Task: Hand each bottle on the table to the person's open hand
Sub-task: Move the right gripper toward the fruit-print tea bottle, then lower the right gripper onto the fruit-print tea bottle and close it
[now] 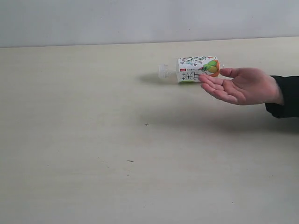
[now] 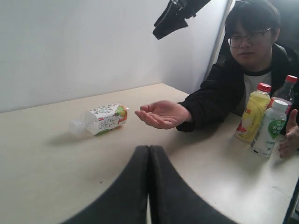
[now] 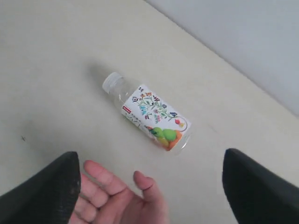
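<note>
While left fingers (image 2: 128,189) sit shut, empty | right fingers (image 3: 44,189) spread wide, empty

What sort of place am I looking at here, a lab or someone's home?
Most likely a test room or lab, not a home: a plain pale table against a blank white wall, a person holding out an open hand, and one floral-label bottle lying as a prop.

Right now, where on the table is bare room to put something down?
The wide table on the exterior camera's side of the lying floral bottle and the open hand is bare but for small specks. The strip between bottle and wall is free too. Crowded: by the person, where three upright bottles stand together.
</note>
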`<action>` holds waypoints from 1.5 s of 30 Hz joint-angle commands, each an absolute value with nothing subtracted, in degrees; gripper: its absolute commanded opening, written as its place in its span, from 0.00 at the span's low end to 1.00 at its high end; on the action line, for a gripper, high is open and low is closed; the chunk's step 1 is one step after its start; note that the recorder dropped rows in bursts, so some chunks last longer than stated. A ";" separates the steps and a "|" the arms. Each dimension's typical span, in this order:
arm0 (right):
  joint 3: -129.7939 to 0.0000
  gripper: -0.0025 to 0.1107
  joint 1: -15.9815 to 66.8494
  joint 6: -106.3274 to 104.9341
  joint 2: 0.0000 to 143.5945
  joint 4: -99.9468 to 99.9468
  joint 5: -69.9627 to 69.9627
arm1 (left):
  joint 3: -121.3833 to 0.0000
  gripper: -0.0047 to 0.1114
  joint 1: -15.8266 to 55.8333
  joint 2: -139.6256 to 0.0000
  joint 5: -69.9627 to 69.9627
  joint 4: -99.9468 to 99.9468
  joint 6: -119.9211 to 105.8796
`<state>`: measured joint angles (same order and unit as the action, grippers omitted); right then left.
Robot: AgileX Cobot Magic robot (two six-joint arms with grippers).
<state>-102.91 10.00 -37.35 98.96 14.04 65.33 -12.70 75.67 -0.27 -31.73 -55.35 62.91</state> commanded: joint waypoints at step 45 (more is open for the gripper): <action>-103.26 0.89 10.03 -97.70 131.38 23.80 40.69 | -12.46 0.04 75.95 0.00 -31.36 -55.77 63.06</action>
